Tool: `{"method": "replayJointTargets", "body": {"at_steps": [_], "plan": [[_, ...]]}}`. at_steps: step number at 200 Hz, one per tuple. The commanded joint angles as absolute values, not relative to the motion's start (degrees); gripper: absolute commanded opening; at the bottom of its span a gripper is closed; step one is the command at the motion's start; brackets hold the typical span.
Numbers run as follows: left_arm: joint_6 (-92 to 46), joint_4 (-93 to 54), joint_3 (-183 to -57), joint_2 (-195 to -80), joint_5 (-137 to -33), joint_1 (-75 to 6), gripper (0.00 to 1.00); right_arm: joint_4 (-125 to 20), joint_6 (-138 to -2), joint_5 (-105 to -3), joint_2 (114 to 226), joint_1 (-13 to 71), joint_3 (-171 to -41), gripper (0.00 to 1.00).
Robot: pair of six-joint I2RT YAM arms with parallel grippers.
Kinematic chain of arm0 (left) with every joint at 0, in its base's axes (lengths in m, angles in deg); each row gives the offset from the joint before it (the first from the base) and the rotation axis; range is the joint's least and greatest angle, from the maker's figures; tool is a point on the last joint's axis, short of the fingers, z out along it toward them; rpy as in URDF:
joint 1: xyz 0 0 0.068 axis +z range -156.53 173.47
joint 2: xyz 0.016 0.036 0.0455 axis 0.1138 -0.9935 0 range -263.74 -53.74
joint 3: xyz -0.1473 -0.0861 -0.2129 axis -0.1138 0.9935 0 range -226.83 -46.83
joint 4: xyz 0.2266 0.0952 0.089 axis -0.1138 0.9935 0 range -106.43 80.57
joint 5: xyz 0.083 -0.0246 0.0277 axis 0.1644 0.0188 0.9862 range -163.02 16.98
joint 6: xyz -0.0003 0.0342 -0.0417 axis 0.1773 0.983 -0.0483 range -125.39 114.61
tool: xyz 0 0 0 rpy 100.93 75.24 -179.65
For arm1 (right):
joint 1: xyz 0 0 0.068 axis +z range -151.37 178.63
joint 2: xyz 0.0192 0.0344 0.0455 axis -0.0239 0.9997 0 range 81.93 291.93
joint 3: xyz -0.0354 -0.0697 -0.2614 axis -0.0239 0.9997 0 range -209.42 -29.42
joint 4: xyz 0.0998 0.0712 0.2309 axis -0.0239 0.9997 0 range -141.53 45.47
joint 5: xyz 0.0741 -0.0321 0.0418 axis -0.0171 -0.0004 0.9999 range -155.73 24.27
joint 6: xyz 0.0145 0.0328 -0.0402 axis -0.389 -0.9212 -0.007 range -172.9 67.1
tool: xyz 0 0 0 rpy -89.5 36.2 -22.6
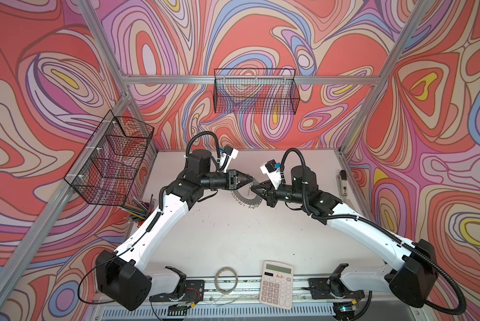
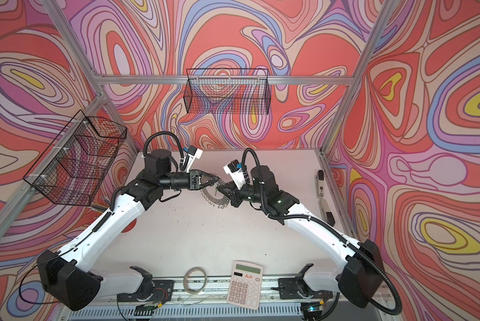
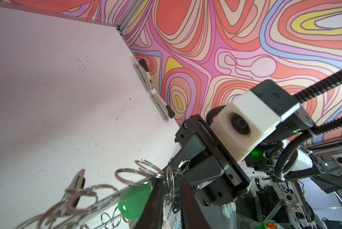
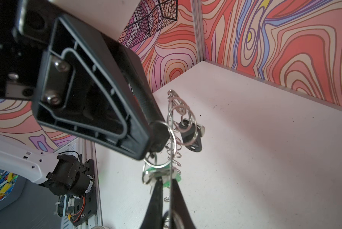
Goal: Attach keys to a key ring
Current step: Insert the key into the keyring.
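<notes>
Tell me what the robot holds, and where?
The right gripper pinches the key ring at its rim, by the green tag. The left gripper straddles a wire loop.

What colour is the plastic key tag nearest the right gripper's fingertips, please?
Bright green: the key tag shows best in the left wrist view.

key ring [image 1: 245, 199] half out of sight; black-tagged key [image 3: 78, 181] blurred

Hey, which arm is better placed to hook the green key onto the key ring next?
Right, probably. The right gripper pinches the green key right at the rim of the key ring. The left gripper is at that rim too, with no key visible in it, so it is better for steadying.
</notes>
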State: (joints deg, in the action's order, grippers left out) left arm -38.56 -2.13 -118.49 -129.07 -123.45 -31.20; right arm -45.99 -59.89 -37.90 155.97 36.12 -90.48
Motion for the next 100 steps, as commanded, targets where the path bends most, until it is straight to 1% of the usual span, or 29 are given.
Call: {"method": "replayJointTargets", "body": {"at_steps": [1,25,55,94,100], "plan": [[-37.95,-1.77,-120.48,-129.58,-123.35,-31.48,0.15,-48.46,-59.50,-37.39,156.20,36.42,-91.66,0.00],[-37.98,-1.76,-120.74,-129.59,-123.07,-31.42,0.11,-48.45,-59.51,-37.40,156.19,36.42,-91.56,0.00],[-37.72,0.68,-121.26,-129.67,-122.18,-31.44,0.00,-48.37,-59.41,-37.45,156.02,36.42,-91.56,0.00],[-34.73,9.14,-124.62,-129.30,-118.12,-31.53,0.00,-46.08,-58.44,-38.10,155.61,36.44,-92.63,0.00],[-34.13,10.89,-125.50,-129.32,-117.35,-31.51,0.00,-45.23,-58.03,-38.45,155.38,36.42,-92.99,0.06]]}}
